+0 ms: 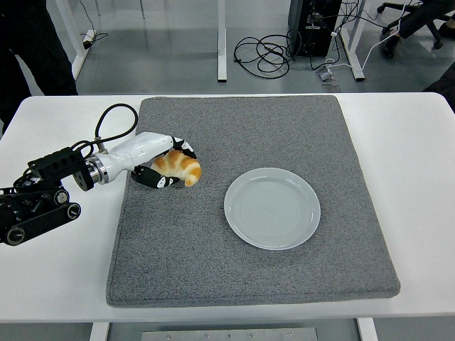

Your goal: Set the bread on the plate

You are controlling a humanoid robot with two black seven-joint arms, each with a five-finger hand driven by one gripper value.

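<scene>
A golden croissant (179, 168) sits at the left side of the grey mat (242, 270), held in my left hand (169, 165), whose white and black fingers curl over its top and under its left end. It looks slightly raised off the mat. A pale blue-grey round plate (272, 207) lies on the mat to the right of the croissant, with nothing on it. My left arm reaches in from the left edge over the white table. My right hand does not show.
The grey mat covers the middle of the white table (419, 177). A black cable (112, 124) loops above my left wrist. Table legs, cables and a person's dark clothing (28, 42) show beyond the far edge.
</scene>
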